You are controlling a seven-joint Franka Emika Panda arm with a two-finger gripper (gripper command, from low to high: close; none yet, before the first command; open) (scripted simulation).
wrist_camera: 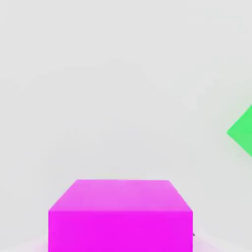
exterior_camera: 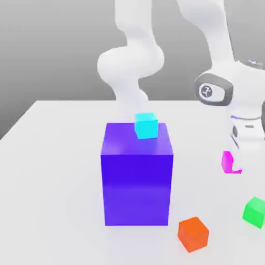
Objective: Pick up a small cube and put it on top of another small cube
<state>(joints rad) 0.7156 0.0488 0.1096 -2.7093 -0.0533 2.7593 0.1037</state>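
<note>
The small cube (exterior_camera: 226, 161), glossy magenta-pink, is at table level on the exterior view's right, partly covered by a white finger. My gripper (exterior_camera: 234, 163) comes down on it from above and is shut on it. The hand view shows the same small cube (wrist_camera: 120, 214) very close, between the jaws. A cyan cube (exterior_camera: 146, 125) rests on top of the big blue-purple block (exterior_camera: 137, 181) at the middle of the table.
A green cube (exterior_camera: 254, 211) lies near the table's front right, also seen as the green cube (wrist_camera: 242, 133) in the hand view. An orange cube (exterior_camera: 193, 233) sits in front of the big block. The arm's white links rise behind the block.
</note>
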